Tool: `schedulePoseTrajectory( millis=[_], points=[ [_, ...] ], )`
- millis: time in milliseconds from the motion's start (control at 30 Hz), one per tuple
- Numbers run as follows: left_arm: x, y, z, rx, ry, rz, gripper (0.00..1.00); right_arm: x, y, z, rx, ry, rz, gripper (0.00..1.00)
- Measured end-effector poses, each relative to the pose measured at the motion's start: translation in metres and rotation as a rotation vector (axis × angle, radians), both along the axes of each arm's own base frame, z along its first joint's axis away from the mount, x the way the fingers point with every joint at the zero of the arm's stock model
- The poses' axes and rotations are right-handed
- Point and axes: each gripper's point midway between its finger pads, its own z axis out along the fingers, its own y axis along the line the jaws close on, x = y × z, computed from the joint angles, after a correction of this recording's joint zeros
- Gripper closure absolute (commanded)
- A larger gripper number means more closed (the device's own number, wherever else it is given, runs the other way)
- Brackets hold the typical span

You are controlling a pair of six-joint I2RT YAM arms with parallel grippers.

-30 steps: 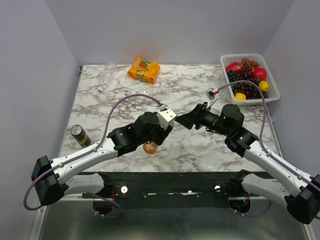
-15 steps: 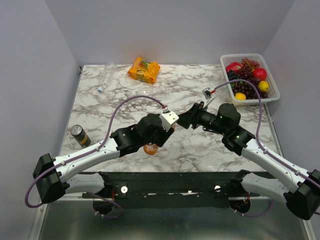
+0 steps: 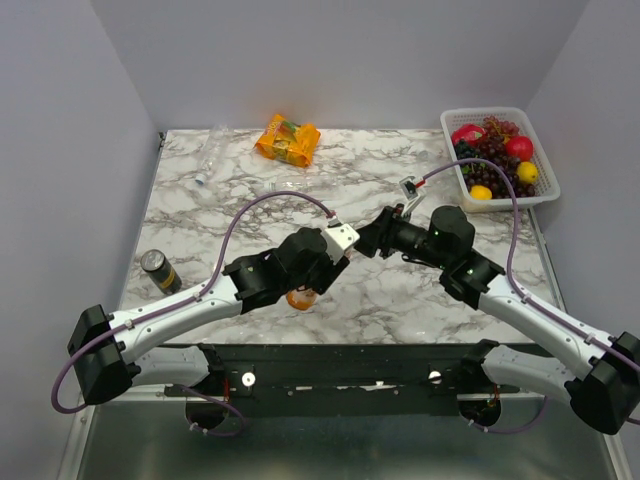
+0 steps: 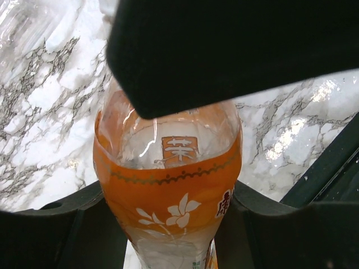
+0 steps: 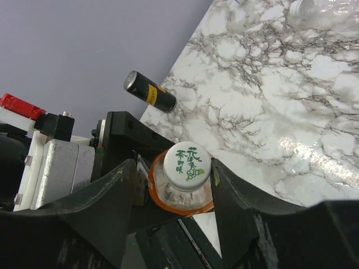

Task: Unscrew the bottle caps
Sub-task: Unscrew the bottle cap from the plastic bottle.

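The orange bottle [image 3: 299,297] with orange label is held off the table in my left gripper [image 3: 320,268], which is shut on its body [image 4: 168,185]. The bottle tilts toward the right arm. Its white cap [image 5: 187,164] with green print is on the neck. My right gripper [image 3: 366,241] is open, its fingers [image 5: 241,207] either side of the cap, close to it. A clear bottle [image 3: 207,158] lies at the far left, and another clear bottle [image 5: 331,8] shows at the top right of the right wrist view. The blue caps cannot be made out.
An orange snack packet [image 3: 287,139] lies at the back. A white basket [image 3: 545,170] of fruit stands at the back right. A dark can [image 3: 160,271] stands near the left edge; it also shows in the right wrist view [image 5: 150,91].
My right gripper has moved left toward the held bottle and now brackets its cap. The left gripper has held the bottle nearly still.
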Motion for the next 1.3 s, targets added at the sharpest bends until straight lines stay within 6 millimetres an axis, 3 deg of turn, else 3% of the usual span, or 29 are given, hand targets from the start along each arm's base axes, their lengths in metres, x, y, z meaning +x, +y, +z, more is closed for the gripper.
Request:
schedulePoseTrajectory(
  millis=[267,567,833,1133,1300],
  points=[
    [0.0,0.0,0.0,0.003,-0.001,-0.003,0.62,0.006,0.0,-0.006,-0.017,0.003,-0.024,0.7],
    [-0.008,-0.004,0.0,-0.018,0.035,-0.054,0.61,0.006,-0.001,-0.007,-0.046,-0.042,-0.016,0.89],
    [-0.033,-0.015,0.009,-0.116,0.141,-0.232,0.6,-0.016,-0.002,0.006,-0.069,-0.189,0.106,0.91],
    [-0.086,-0.024,0.022,-0.228,0.32,-0.505,0.6,-0.058,0.002,0.021,-0.036,-0.366,0.341,0.91],
    [-0.105,-0.028,0.036,-0.307,0.363,-0.637,0.6,-0.074,0.001,0.034,-0.002,-0.438,0.411,0.91]
  ],
)
